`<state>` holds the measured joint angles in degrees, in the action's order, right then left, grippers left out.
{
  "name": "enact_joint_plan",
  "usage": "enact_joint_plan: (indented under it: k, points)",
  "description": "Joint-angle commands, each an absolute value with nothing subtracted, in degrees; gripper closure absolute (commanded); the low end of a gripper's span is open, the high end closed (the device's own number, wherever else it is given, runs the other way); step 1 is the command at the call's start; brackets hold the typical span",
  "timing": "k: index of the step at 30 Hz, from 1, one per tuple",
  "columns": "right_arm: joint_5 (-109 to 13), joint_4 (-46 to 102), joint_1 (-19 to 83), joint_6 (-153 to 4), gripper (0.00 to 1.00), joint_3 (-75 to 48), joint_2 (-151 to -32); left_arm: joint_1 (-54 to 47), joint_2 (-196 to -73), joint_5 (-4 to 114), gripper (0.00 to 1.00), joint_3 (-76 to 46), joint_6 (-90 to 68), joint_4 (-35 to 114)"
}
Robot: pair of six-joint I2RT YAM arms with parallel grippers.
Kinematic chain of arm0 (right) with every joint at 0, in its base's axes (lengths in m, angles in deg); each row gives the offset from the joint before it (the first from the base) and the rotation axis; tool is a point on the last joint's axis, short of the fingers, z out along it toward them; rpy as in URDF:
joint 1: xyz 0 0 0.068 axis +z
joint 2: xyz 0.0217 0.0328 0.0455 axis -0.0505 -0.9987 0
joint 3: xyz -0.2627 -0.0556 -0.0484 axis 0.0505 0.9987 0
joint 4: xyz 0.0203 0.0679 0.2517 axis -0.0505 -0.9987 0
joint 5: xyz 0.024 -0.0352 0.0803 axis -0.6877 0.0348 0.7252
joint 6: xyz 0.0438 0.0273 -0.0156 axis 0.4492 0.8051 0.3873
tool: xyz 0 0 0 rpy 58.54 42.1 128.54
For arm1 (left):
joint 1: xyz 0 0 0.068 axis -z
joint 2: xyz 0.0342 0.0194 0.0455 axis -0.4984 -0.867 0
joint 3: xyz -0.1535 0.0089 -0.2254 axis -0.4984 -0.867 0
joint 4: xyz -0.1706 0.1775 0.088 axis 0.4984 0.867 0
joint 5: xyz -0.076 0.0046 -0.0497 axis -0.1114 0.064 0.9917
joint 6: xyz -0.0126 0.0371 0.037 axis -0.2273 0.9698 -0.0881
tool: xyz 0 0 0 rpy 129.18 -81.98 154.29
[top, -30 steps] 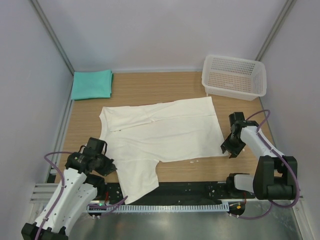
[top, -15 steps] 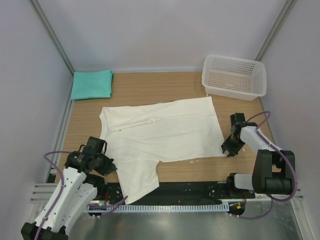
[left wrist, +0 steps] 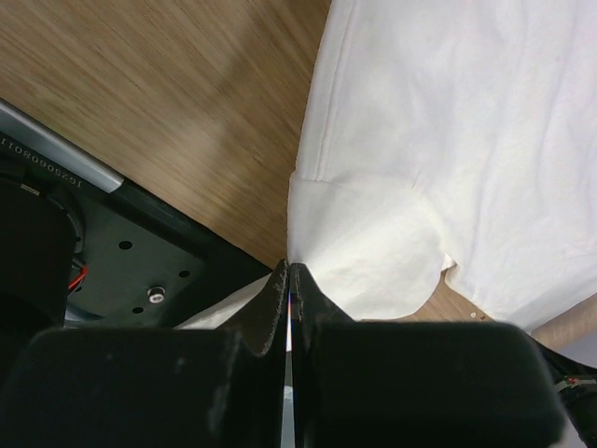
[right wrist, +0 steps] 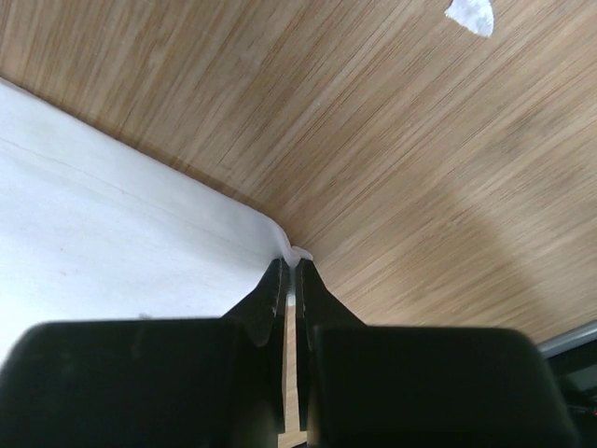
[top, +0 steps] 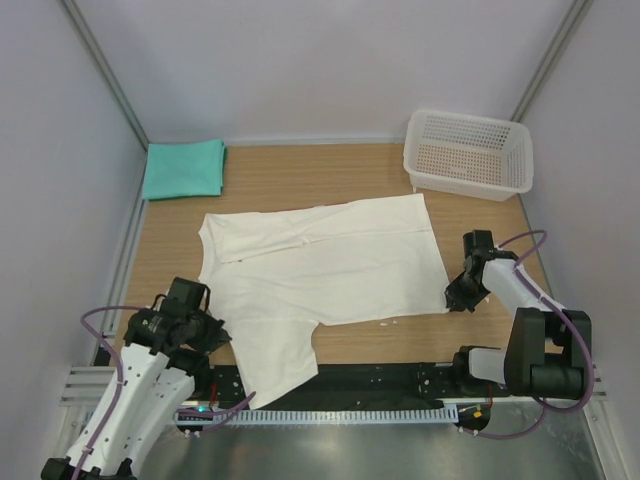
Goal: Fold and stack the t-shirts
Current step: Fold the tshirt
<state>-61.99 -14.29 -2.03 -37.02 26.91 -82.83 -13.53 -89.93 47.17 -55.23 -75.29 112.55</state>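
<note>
Centrally on the wooden desk (top: 300, 175): white shirt (top: 320, 270), spread out flat, only plain white cloth showing. Hem at the right of the frame, collar end at the left, one sleeve reaching past the desk's near edge onto the black base plate at lower left.

Left claw (top: 213, 335) at lower left, clenched on that shirt. From the left wrist, fingertips pressed together with the sleeve's turned-over edge pinched between them.

Right claw (top: 455, 298) at right of centre, likewise clenched on the shirt. From the right wrist, fingertips all but touching, nipping the very corner of the hem against the wood.

Teal shirt (top: 183, 168) at upper left, folded into a neat square on the desk's far corner, well apart from the white one.

White mesh basket (top: 466, 186) at upper right, on the far right corner, also apart from the white shirt.

Tiny white scrap (right wrist: 470, 14) on bare wood, top right of the right wrist view.

Printed digits on a grey rail (left wrist: 47, 149), left edge of the left wrist view: upside down, too small to read with certainty.
</note>
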Motion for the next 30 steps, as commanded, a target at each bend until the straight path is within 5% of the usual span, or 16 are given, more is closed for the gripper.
enact_joint_plan:
  k: [1,22,30]
  points:
    - [-66.3,-16.1,-2.6,-37.7,0.98,28.0,-84.6,-13.9,-88.7,44.6,1.00,-52.3,-76.5,115.7]
    - [-64.2,-19.9,-2.5,-42.0,0.99,22.4,-84.6,-13.9,-87.2,43.8,1.00,-52.0,-78.3,119.5]
    - [-60.4,-17.8,-1.3,-49.6,0.99,15.4,-86.7,-13.9,-98.3,43.1,1.00,-47.0,-71.8,111.2]
